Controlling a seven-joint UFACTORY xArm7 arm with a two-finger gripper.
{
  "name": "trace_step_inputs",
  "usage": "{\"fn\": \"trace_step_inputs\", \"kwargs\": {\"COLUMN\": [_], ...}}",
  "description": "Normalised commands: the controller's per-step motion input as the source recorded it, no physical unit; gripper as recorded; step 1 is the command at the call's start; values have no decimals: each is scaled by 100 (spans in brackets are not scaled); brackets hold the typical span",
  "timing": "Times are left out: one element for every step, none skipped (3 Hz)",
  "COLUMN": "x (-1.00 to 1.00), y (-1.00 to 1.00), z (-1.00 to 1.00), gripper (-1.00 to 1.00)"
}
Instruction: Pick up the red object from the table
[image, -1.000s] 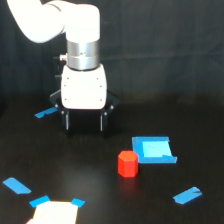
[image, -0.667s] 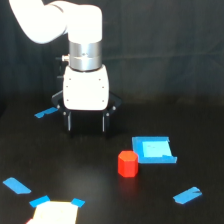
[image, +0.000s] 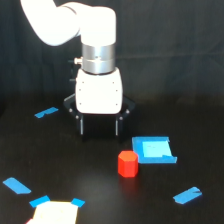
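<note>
The red object (image: 128, 164) sits on the desk (image: 60, 165) at lower centre of the frame, just left of the blue tray (image: 155, 150), below-right of the spread, empty claw (image: 100, 131).

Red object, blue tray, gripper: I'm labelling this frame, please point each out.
red object (image: 127, 164): exterior view, front face.
blue tray (image: 154, 149): exterior view, flat floor.
gripper (image: 99, 130): exterior view, midway between fingertips.
</note>
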Motion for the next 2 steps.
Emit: {"fn": "trace_step_inputs", "kwargs": {"x": [100, 38], "y": [-26, -100], "z": [7, -100], "gripper": [-42, 67]}}
